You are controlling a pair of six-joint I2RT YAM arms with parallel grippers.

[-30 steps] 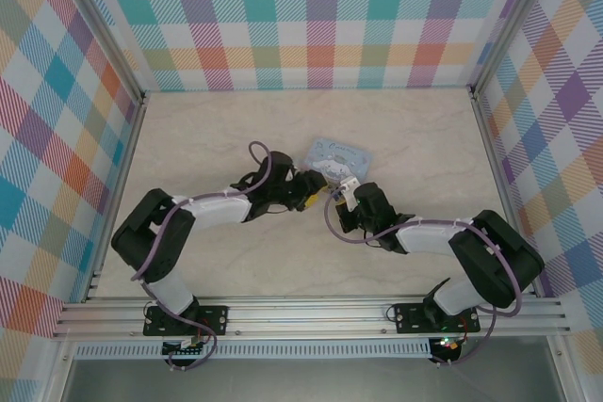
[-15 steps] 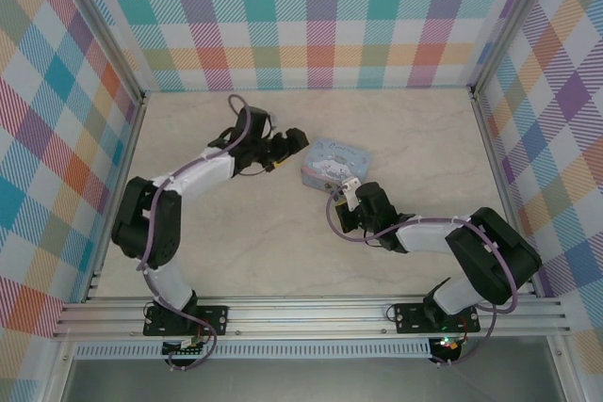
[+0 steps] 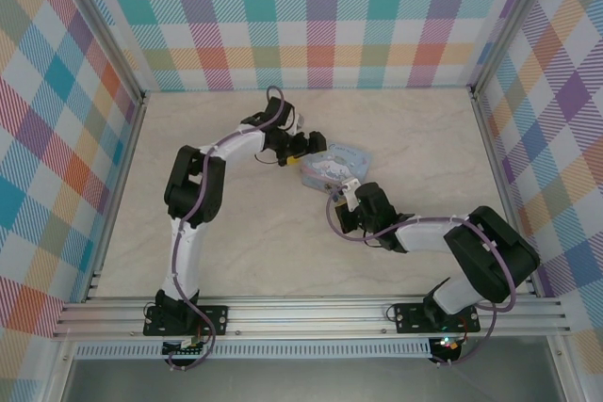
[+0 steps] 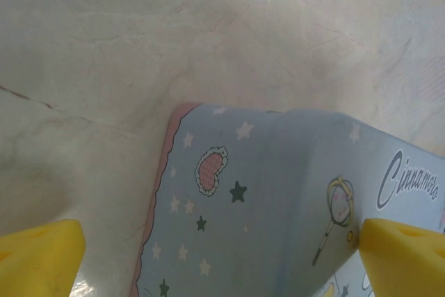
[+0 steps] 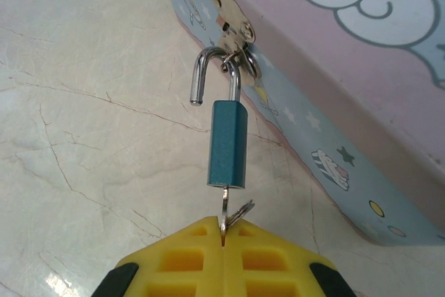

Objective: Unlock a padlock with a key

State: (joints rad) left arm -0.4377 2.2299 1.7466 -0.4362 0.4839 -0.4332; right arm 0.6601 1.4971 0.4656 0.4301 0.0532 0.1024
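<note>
We see the padlock (image 5: 228,144), a tiny oblong blue body with a thin silvery shackle (image 5: 201,67), stretched out straight beside the side wall of the tin (image 5: 313,123). Its shackle stands sprung open. The short leg's free end hangs clear of the body, while the long leg passes through the loop of the tin's metal hasp (image 5: 236,22). The key (image 5: 224,213), a thin metallic sliver, sits in the bottom of the blue body. Its outer end, with a small wire ring beside it, is pinched between the right arm's yellow fingers (image 5: 188,259).
</note>
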